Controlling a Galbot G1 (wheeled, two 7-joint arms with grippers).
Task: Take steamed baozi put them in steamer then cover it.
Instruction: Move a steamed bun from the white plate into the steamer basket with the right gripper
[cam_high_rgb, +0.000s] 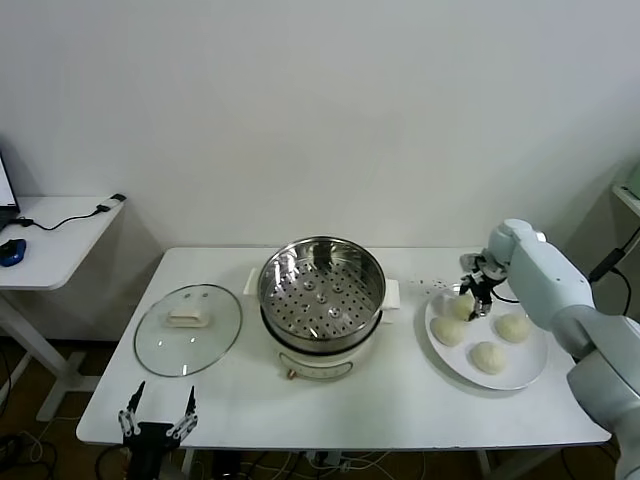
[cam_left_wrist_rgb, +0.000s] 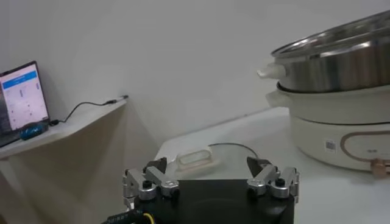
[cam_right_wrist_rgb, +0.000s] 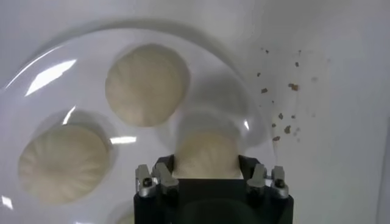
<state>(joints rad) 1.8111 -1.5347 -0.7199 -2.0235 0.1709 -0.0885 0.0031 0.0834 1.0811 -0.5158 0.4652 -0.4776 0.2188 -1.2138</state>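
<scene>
Several pale baozi lie on a white plate (cam_high_rgb: 535, 375) at the table's right. My right gripper (cam_high_rgb: 473, 295) reaches down onto the plate's far side and is shut on one baozi (cam_right_wrist_rgb: 205, 149), a finger pressed against each flank. Three more baozi (cam_right_wrist_rgb: 146, 82) (cam_right_wrist_rgb: 64, 161) lie apart beside it. The shiny steamer (cam_high_rgb: 321, 290) stands uncovered at the table's middle on its cream pot base (cam_left_wrist_rgb: 341, 128), nothing on its perforated floor. The glass cover (cam_high_rgb: 188, 328) lies flat to its left. My left gripper (cam_high_rgb: 158, 408) hangs open above the table's front left edge.
Dark crumbs (cam_right_wrist_rgb: 286, 115) are scattered on the table just beyond the plate. A white side table (cam_high_rgb: 60, 225) with a laptop (cam_left_wrist_rgb: 21, 97), a blue mouse and a cable stands to the left. The steamer's side handle (cam_left_wrist_rgb: 271, 71) juts toward the cover.
</scene>
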